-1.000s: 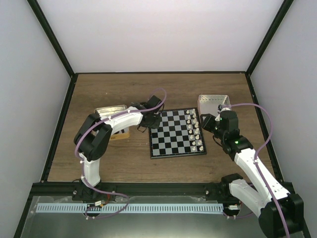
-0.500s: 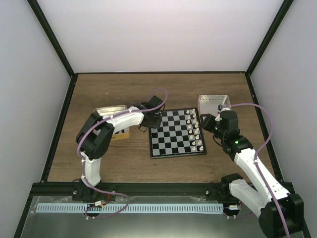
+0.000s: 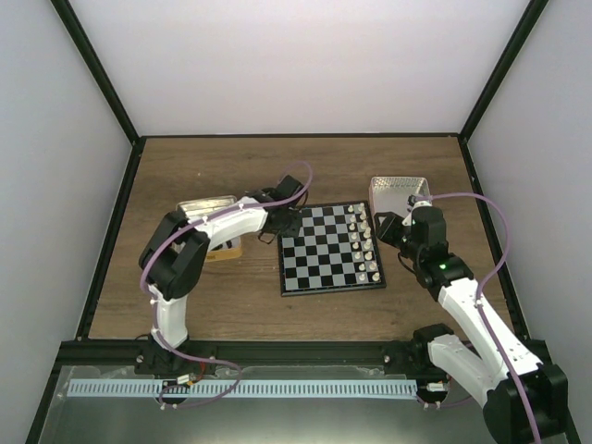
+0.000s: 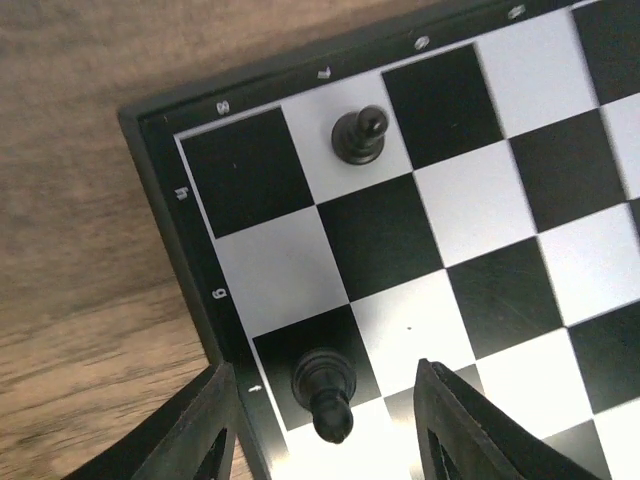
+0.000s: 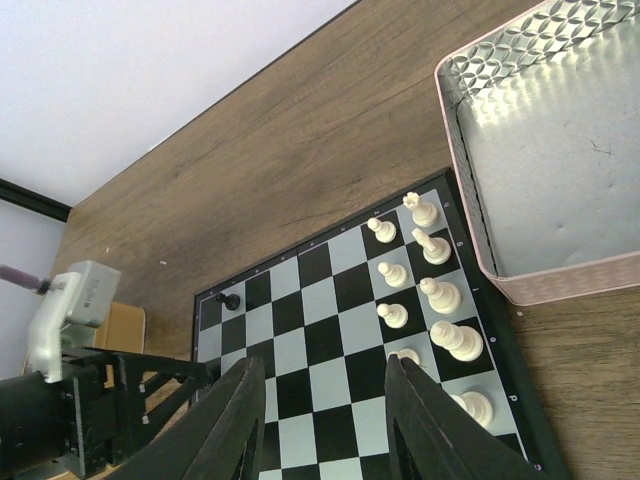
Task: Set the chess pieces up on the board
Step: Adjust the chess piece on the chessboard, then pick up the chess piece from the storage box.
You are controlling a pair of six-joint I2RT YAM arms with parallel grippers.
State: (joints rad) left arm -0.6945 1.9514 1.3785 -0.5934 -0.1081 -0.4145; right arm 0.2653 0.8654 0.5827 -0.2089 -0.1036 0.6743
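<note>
Seen from above, the board [image 3: 324, 254] lies flat in the middle of the wooden table [image 3: 213, 166], between the two arms. The left gripper [image 3: 285, 225] hangs over the far left corner of the board and hides it, so the black pieces there cannot be made out from this view. The right gripper [image 3: 384, 231] is just beside the right edge of the board, close to the white pieces [image 3: 363, 242], which stand in two rows along that edge. A metal tin [image 3: 400, 190] stands just behind the right gripper. A second tin [image 3: 205, 205] is at the left, partly covered by the left arm [image 3: 222, 220], with a tan wall [image 3: 222, 250] on its near side. In the left wrist view the jaws stand apart. A bigger black piece [image 4: 323, 380] stands between the fingers [image 4: 205, 430] on a black square at the edge of the board, with a gap on each side, so the tool holds nothing. A black pawn [image 4: 358, 135] stands on the white square next to the corner square, apart from the fingers. In the right wrist view the fingers [image 5: 235, 420] are moderately apart and nothing is between them; only the board shows in the gap. The metal tin is just beside the board edge near the white pieces. The pawn is at the far corner, and the left arm blocks the part of the board beside it.
</note>
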